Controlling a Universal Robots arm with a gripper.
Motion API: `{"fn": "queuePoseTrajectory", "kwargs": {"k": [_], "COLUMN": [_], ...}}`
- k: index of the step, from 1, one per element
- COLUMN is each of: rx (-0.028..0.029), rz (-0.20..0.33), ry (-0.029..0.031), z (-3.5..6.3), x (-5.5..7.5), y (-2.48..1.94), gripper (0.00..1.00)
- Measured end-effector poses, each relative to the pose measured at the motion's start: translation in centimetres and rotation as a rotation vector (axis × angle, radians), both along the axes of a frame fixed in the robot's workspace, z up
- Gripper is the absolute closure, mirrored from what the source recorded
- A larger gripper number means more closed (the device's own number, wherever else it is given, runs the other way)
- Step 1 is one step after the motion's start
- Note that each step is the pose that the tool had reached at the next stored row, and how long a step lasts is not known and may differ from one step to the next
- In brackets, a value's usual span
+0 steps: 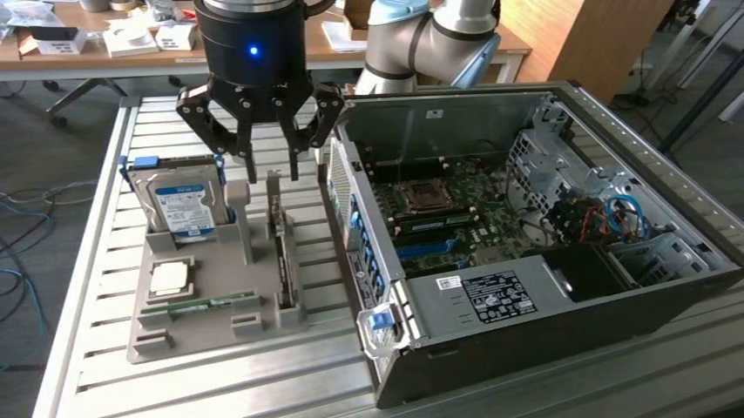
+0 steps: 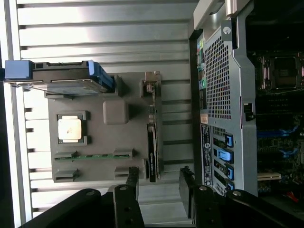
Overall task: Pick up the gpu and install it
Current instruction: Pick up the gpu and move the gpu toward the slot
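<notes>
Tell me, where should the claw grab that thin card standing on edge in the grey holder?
Probably by its top edge, coming straight down. The gpu stands on edge in a slot of the grey holder, so only its upper part is free. It is thin, so the gripper can pinch its two flat faces.

Ribbed metal table, matt plastic tray, perf. metal case.

My gripper hangs with fingers spread apart near one end of the gpu, which stands on edge in the gray holder between the hard drive and the computer case.
</notes>
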State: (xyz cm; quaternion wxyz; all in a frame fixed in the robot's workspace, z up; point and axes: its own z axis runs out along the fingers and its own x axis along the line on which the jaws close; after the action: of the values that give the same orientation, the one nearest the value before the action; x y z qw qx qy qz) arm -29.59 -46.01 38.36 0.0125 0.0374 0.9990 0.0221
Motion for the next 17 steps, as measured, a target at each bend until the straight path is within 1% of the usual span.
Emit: {"fn": "queuePoseTrajectory", "kwargs": {"k": [3,17], "rx": [0.0002,0.0000], "rz": [0.000,0.000], "ry": [-0.0001,-0.0001], "z": [-0.32,-2.86], "x": [0.0,0.0], "y": [0.00,0.00], "gripper": [0.53,0.53]}}
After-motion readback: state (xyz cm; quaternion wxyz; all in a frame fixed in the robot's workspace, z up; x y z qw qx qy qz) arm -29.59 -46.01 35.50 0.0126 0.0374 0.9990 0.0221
